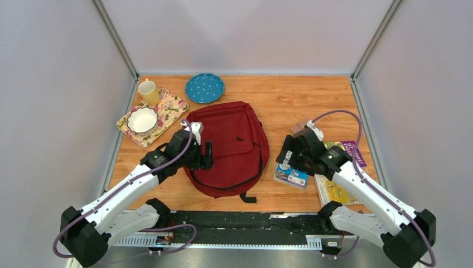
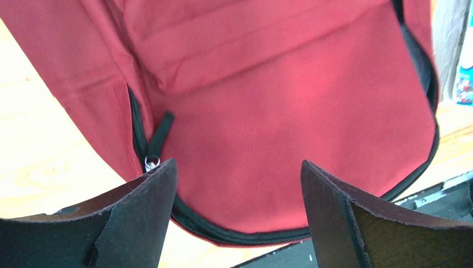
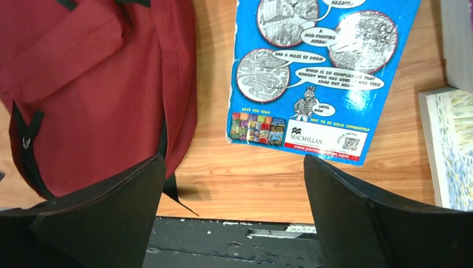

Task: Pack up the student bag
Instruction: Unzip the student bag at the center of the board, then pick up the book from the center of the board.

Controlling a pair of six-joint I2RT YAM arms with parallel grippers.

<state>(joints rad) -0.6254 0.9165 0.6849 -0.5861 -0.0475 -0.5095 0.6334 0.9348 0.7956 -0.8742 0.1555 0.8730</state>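
Note:
The dark red student bag [image 1: 228,146] lies flat in the middle of the table, front pocket up, its black zipper open along the near edge [image 2: 240,234]. My left gripper [image 1: 205,154] hovers open and empty over the bag's left side, its left finger next to the zipper pull [image 2: 151,162]. My right gripper [image 1: 283,155] is open and empty, above the near end of a blue comic book [image 3: 321,72] that lies right of the bag [image 3: 95,84]. More books [image 1: 340,167] lie further right.
A floral tray [image 1: 170,109] with a white bowl [image 1: 142,120] and a yellow mug [image 1: 148,92] sits at the back left. A blue dotted plate [image 1: 204,88] lies behind the bag. A black rail [image 3: 234,245] runs along the near table edge.

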